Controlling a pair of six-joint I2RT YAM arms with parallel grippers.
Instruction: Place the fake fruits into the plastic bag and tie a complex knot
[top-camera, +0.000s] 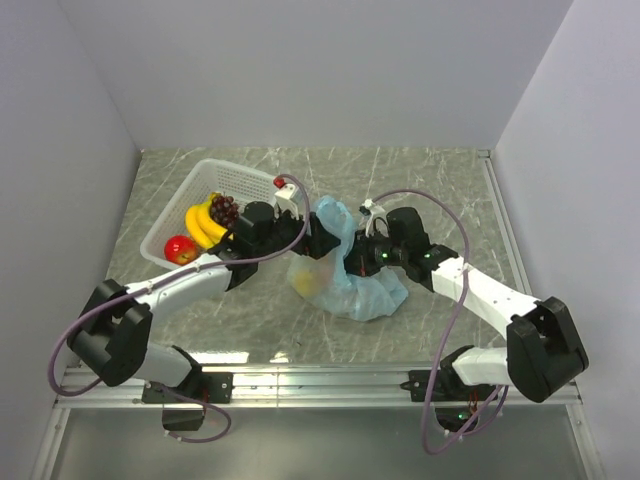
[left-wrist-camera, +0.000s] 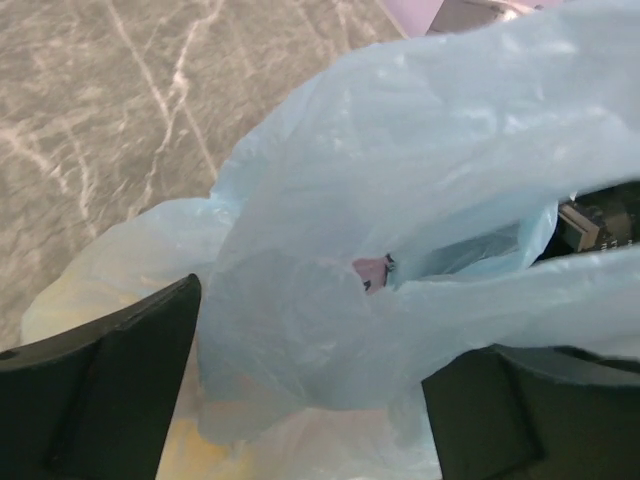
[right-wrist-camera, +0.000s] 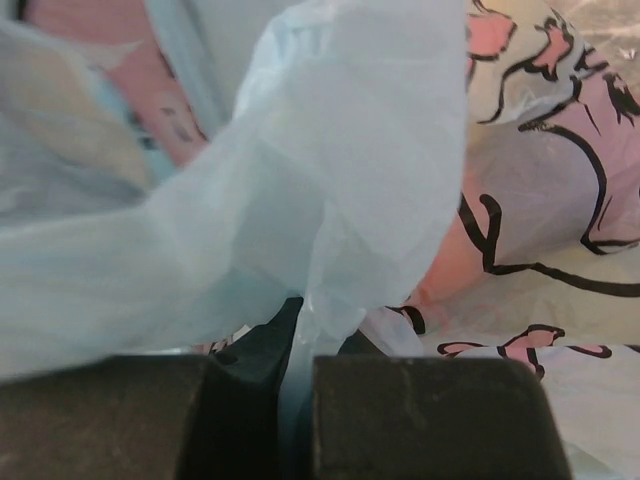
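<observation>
Top external view: shows bag (top-camera: 350, 285) at middle of tabletop (top-camera: 440, 190), pinched in closed right claw (top-camera: 356, 252), straddled by spread left claw (top-camera: 322, 241). Loading step: leaves bananas (top-camera: 203, 226), grapes (top-camera: 224, 209), apple (top-camera: 181, 249) in basket (top-camera: 245, 180). Calls next, probably, for closing left claw on bag.

The plastic bag (right-wrist-camera: 330, 180) in front of me is thin, crinkly film, light blue and see-through, with a soft sheen. My right claw (right-wrist-camera: 296, 420) looks like matt black plastic, faintly grainy. The bench (top-camera: 440, 190) is smooth, grey and marble-veined. The basket (top-camera: 215, 180) is white latticed plastic; the bananas (top-camera: 203, 225) and apple (top-camera: 180, 249) shine glossy.
</observation>
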